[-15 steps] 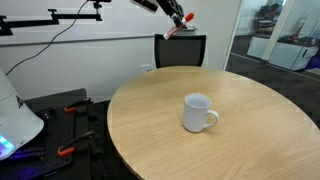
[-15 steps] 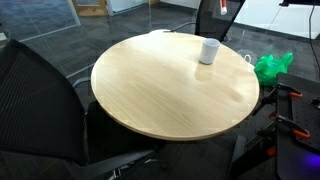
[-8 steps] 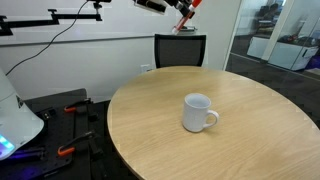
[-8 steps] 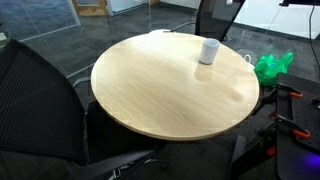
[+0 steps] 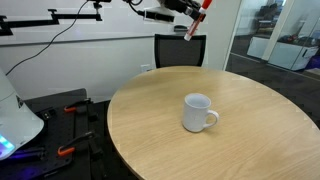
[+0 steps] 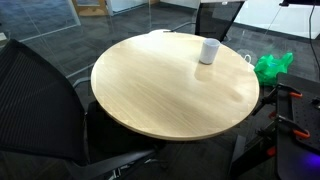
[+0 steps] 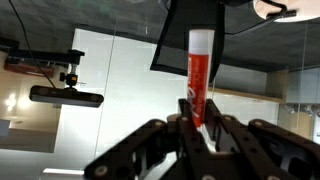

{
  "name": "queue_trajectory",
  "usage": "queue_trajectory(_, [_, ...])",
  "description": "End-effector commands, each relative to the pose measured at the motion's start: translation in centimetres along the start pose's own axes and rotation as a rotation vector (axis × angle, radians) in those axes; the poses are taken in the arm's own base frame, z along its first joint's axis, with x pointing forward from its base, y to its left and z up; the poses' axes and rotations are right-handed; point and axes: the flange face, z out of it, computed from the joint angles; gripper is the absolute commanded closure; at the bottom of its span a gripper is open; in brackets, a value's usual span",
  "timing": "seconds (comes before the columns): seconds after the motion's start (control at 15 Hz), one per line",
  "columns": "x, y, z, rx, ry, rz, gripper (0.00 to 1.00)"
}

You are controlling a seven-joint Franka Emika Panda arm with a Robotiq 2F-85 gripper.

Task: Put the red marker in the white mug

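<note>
1. Wrist view: closed narrow on the red marker [image 7: 198,85], with dark jointed fingers [image 7: 176,132] pinching its red end. Thin, smooth and cylindrical, red along the barrel, paler and whitish at the far tip. Behind it, a dark flat panel and a black camera on a boom [image 7: 65,96].
2. In an exterior view: held high near the top edge, the red marker [image 5: 197,20] tilted with its whitish end pointing down, well above and apart from the white mug [image 5: 198,112]. Glossy ceramic cylinder with one loop handle, standing upright on the round wood-grain counter [image 5: 140,120]. Black chair [image 5: 180,50] beyond the far edge.
3. In an exterior view: white mug [image 6: 208,51] near the far rim of the counter [image 6: 150,90]. Crumpled green bag [image 6: 272,67] low beside the counter. Black mesh chair [image 6: 35,100] covering the near corner.
</note>
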Motion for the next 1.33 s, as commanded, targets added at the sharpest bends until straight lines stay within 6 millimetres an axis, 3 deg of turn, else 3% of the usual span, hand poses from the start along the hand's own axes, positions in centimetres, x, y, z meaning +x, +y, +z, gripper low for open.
queue_trajectory(0.0, [-1.5, -1.7, 1.8, -0.028, 0.039, 0.051, 0.95])
queue_trajectory(0.6, [-6.4, -4.3, 7.8, -0.168, 0.057, 0.07, 0.95])
queue_trajectory(1.27, [-10.2, -6.9, 12.0, -0.241, 0.066, 0.019, 0.95])
